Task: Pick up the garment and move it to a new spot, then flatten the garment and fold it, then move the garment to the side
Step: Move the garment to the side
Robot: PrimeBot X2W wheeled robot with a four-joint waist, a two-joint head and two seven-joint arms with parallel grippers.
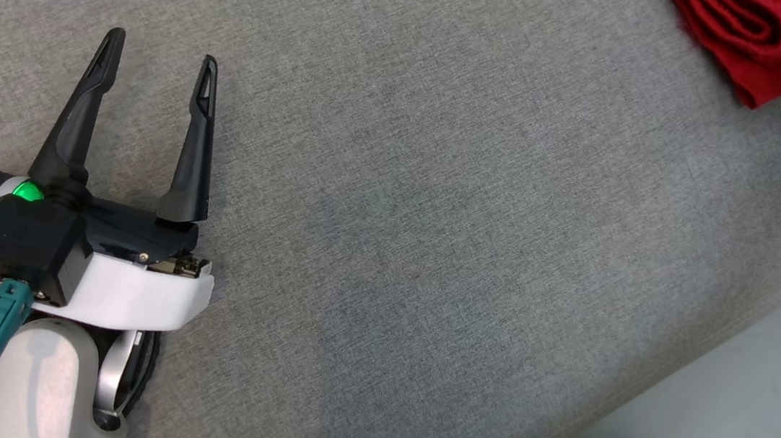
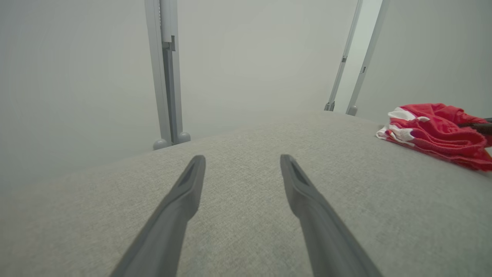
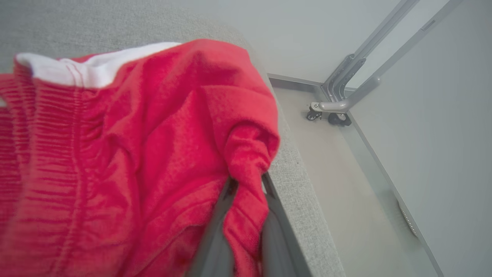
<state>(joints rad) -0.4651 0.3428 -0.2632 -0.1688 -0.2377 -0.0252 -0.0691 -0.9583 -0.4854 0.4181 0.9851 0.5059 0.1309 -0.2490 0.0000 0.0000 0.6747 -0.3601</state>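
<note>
My right pincer (image 3: 248, 188) pinches a small fold of the crumpled red cloth garment (image 3: 134, 134). If I tug fast, it may slip out.

Legible text, labels, brands, numbers, signs: none could be read. The white patches on the red garment (image 1: 738, 8) were creased and folded, and no characters could be made out on them.
</note>
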